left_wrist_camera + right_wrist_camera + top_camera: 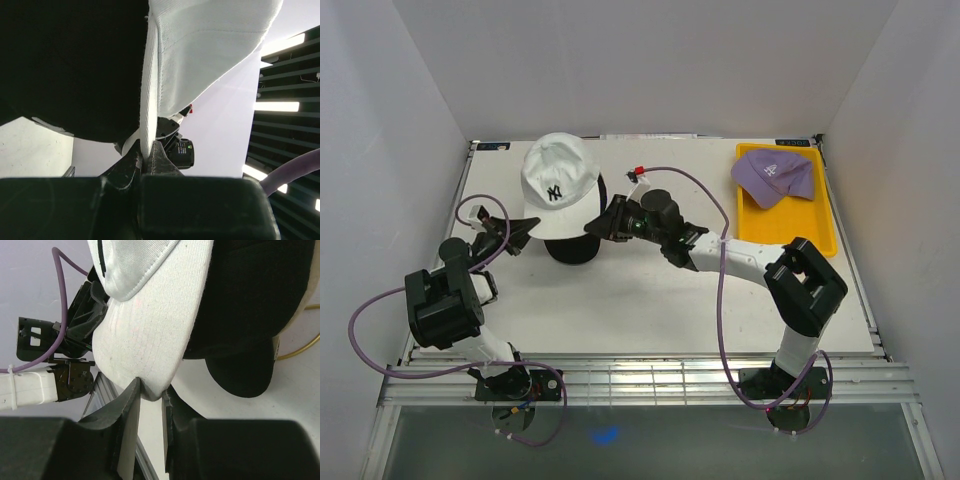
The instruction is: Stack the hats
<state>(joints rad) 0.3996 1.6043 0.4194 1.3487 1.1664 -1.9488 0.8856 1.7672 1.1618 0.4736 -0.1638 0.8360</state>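
Observation:
The white hat [558, 185] with a dark logo is held between both grippers, over the black hat [574, 247] at the table's middle left. My left gripper [527, 229] is shut on the white hat's left edge [150, 120], with the black hat [70, 65] beside it. My right gripper [611, 220] pinches the white hat's right edge [145, 340]; the black hat [245, 310] sits just behind. The purple hat [773, 174] lies on the yellow tray [820, 232] at the back right. The pink and tan hats are not clearly in view.
The yellow tray stands along the table's right edge. White walls close in the table on the left, back and right. Purple cables loop from both arms over the table; one [695, 190] arcs between the hats and the tray.

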